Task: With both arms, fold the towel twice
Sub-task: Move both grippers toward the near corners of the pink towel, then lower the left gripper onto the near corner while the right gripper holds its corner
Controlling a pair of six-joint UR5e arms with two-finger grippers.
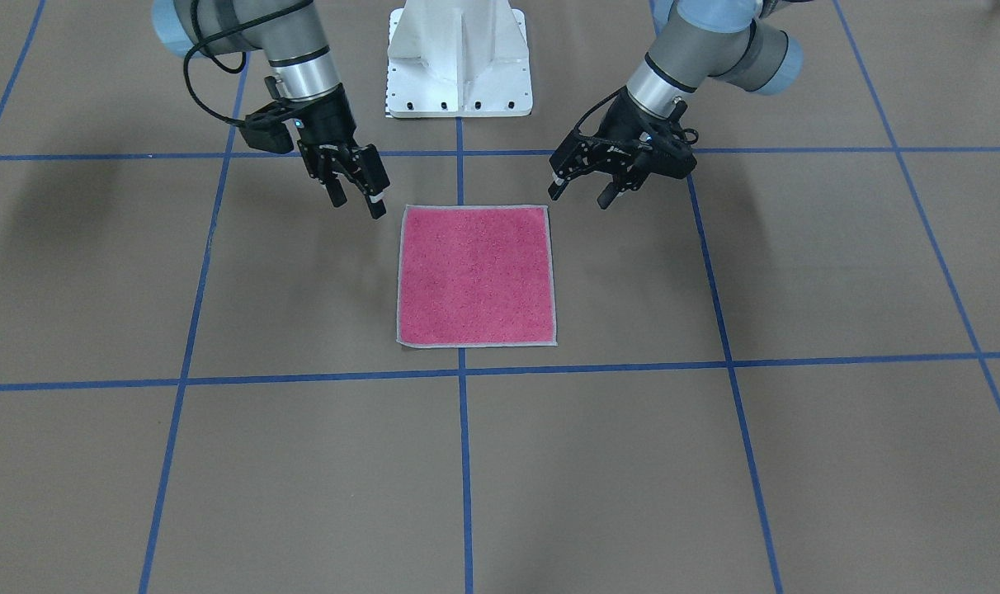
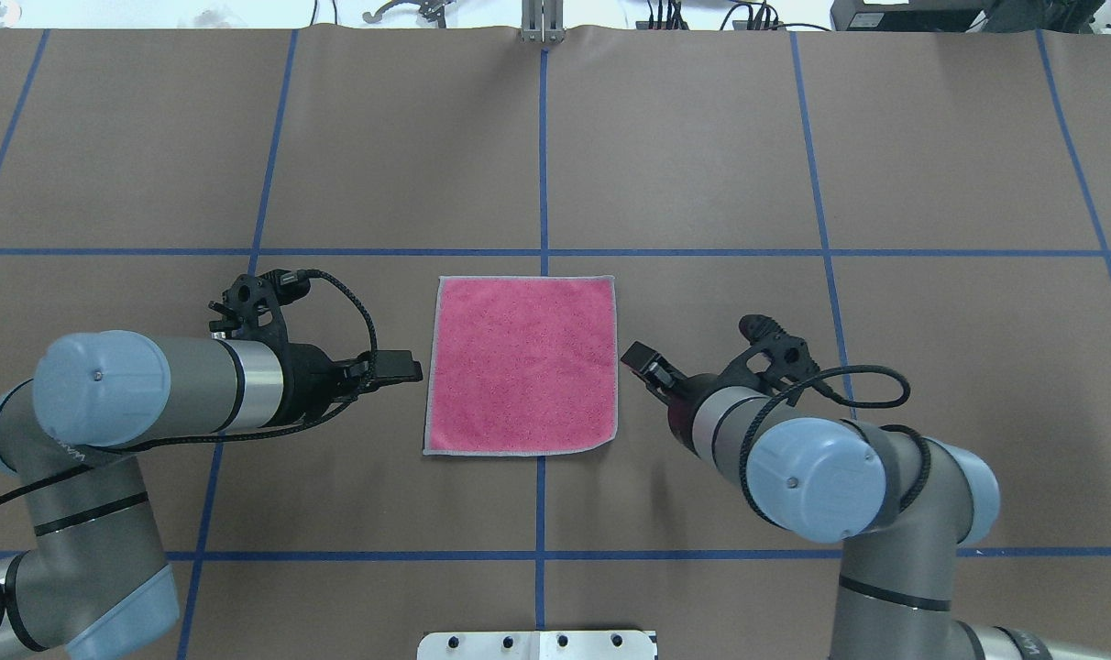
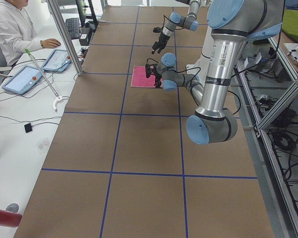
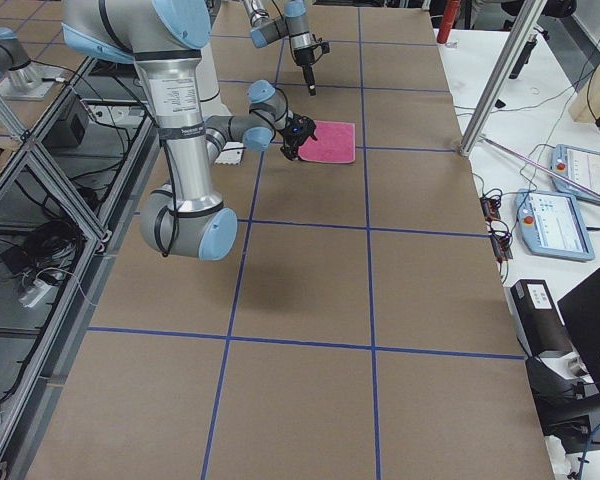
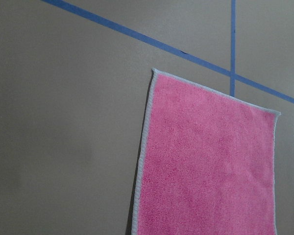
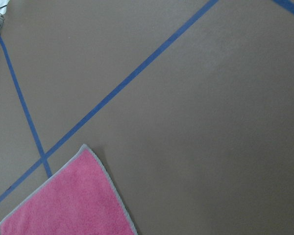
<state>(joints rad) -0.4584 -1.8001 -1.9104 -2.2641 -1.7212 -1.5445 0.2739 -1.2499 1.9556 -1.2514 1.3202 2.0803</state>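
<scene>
The towel [image 1: 475,276] lies flat and unfolded on the table, pink face up, with light grey edging; its dark grey face is hidden. It also shows in the overhead view [image 2: 522,365] and in both wrist views [image 5: 206,161] [image 6: 63,205]. My left gripper [image 1: 581,194] is open and empty, a little above the table, just off the towel's edge on my left side [image 2: 409,368]. My right gripper [image 1: 356,204] is open and empty, just off the towel's edge on my right [image 2: 636,357]. Neither touches the towel.
The white bolted pedestal [image 1: 459,58] stands at the robot's side of the table. Blue tape lines [image 2: 544,183] cross the brown table top. An operator [image 3: 10,25] sits at a side desk with tablets [image 3: 25,79], beyond the table's edge.
</scene>
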